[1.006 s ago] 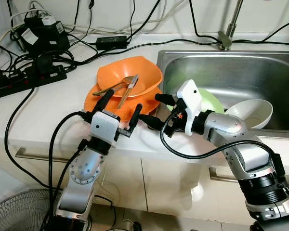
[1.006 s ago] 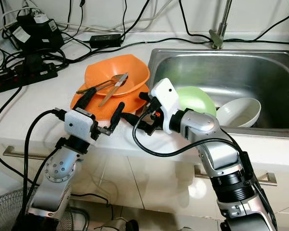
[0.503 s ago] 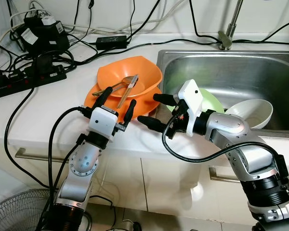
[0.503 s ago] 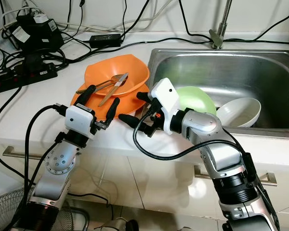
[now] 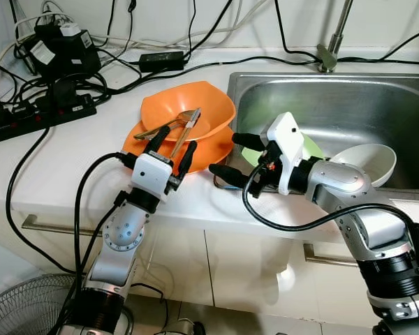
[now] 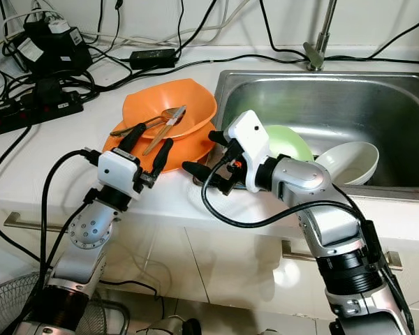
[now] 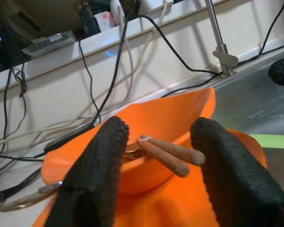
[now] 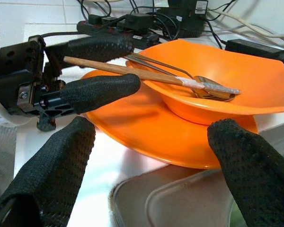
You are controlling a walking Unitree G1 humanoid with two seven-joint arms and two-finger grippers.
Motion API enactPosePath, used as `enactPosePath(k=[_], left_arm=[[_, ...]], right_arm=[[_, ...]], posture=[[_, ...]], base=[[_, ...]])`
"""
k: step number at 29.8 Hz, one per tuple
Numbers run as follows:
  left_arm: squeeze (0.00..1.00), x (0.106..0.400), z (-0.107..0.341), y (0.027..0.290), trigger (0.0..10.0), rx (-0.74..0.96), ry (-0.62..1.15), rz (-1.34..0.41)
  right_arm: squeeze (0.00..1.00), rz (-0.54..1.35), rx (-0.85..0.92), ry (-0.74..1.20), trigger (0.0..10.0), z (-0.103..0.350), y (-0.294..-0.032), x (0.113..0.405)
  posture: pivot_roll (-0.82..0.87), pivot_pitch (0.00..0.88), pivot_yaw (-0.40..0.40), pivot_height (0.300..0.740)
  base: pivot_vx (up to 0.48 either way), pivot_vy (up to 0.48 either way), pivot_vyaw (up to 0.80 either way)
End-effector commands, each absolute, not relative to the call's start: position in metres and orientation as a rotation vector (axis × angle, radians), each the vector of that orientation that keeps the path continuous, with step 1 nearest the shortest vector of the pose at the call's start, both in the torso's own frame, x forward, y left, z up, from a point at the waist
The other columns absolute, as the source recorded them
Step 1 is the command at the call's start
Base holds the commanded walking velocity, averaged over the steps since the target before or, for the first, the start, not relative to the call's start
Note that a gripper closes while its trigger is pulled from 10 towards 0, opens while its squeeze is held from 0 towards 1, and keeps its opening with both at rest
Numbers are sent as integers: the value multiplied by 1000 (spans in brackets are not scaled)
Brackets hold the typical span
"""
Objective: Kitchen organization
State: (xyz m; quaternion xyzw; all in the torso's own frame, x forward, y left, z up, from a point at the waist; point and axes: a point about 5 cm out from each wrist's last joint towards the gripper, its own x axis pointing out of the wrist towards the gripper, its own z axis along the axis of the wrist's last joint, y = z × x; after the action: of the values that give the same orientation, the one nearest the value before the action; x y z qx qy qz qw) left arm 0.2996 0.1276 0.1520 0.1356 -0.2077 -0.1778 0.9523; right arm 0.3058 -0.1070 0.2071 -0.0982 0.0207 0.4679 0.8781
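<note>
White tabletop with a steel sink sunk in on the right, and a mess of black cables and a power strip along the far left by the wall. In the sink there's a green plate and a white bowl. Just left of the sink sits an orange plate with an orange bowl on it, and wooden-handled utensils lie in that bowl.

The left wrist view shows the utensil handles poking over the bowl's rim right between the left gripper's jaws, which are open and holding nothing. The right wrist view catches the left gripper's fingers at the plate's near edge.

Compared with a second ago, the left gripper has pushed farther in toward the plate. The right gripper, jaws spread wide and empty, has slid right toward the sink's left rim.
</note>
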Motion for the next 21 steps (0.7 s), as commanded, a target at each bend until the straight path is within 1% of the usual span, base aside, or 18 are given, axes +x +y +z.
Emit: enactPosePath(k=[1, 21], left_arm=[[0, 302, 154, 130, 0, 269, -433, -361], [0, 303, 153, 133, 0, 264, -426, -368]], right_arm=[[0, 974, -213, 22, 10000, 213, -107, 305], [0, 974, -201, 15, 10000, 214, -104, 305]], posture=[[-56, 61, 127, 740], [-54, 57, 131, 740]], base=[[0, 0, 0], [0, 0, 0]])
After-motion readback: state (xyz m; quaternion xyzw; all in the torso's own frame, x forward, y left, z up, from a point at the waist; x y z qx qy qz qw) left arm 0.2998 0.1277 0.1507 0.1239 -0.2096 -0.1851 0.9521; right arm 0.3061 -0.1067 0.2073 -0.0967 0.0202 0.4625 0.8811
